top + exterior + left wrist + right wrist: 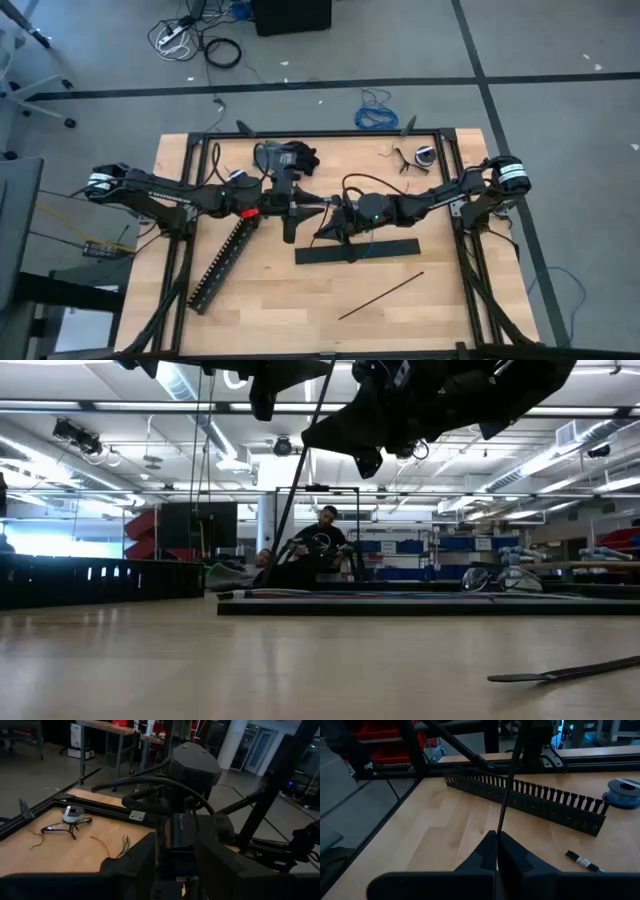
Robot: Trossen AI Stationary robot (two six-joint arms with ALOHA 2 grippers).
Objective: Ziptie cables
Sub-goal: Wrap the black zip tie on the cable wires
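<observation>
Your right gripper (330, 213) sits at mid-table in the high view, nose to nose with the left gripper (298, 206), both just above the wide flat black bar (357, 250). One ziptie (380, 297) lies loose on the wood nearer the front edge, well apart from both arms, and the slotted duct (222, 265) slants off to the left. In the low view a thin black strip (300, 470) hangs down from the grippers overhead, and coloured strands, which I take to be the cables (400, 597), lie along the top of the bar (I cannot pick them out from above). The left wrist view shows that arm's fingers (135, 865) spread apart with nothing clamped, facing the right arm's wrist. In the right wrist view the jaws are pinched together on that strip, a second ziptie (507, 785) rising straight out from between them. Judging by this, you are early in the task: one tie is picked up, but nothing is looped around the bundle, so wrapping, threading and cinching both ties all remain.
</observation>
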